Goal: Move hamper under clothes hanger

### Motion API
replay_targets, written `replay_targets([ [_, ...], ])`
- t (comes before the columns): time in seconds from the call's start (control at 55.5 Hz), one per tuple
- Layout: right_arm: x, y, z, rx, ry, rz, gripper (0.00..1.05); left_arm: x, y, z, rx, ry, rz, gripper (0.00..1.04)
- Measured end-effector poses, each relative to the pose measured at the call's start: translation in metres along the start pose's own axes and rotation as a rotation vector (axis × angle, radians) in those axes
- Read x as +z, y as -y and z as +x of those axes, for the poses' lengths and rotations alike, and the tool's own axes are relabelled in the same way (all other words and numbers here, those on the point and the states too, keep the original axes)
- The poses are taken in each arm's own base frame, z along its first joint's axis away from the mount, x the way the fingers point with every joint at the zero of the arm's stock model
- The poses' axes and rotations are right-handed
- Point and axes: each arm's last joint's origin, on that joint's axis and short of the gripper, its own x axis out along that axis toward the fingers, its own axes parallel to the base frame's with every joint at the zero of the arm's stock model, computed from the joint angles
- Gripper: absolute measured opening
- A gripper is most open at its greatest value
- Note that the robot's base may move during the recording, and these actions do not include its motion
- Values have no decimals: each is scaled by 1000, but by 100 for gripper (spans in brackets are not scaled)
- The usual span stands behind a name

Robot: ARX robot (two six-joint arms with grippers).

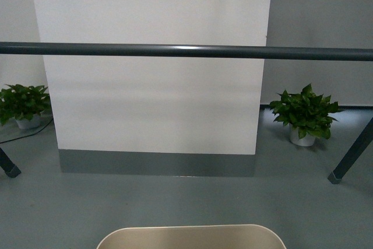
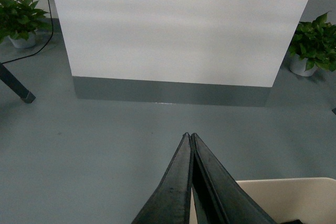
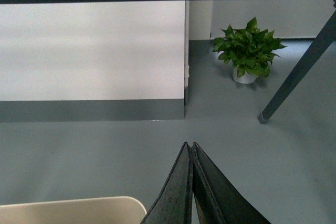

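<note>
Presently both the left end effector (image 2: 189, 136) and right end effector (image 3: 188, 144) are pinched closed on nothing, flanking the hamper (image 1: 191, 236), whose rim sits on the floor short of the clothes hanger (image 1: 186, 51) bar, likely for pushing it forward.

L pincer (image 2: 189, 136) & R pincer (image 3: 189, 144) both closed, tips together, holding nothing.
</note>
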Motion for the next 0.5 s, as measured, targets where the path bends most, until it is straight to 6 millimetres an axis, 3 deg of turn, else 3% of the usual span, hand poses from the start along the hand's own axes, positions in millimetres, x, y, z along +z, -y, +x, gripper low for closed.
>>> replay_targets([
  [0.27, -22, 15, -43, -3, -4, 0, 2, -18, -16, -40, -8, 3, 4, 3],
  [0.505, -31, 15, -64, 2, -7, 0, 2, -27, -18, -61, 3, 0, 4, 3],
])
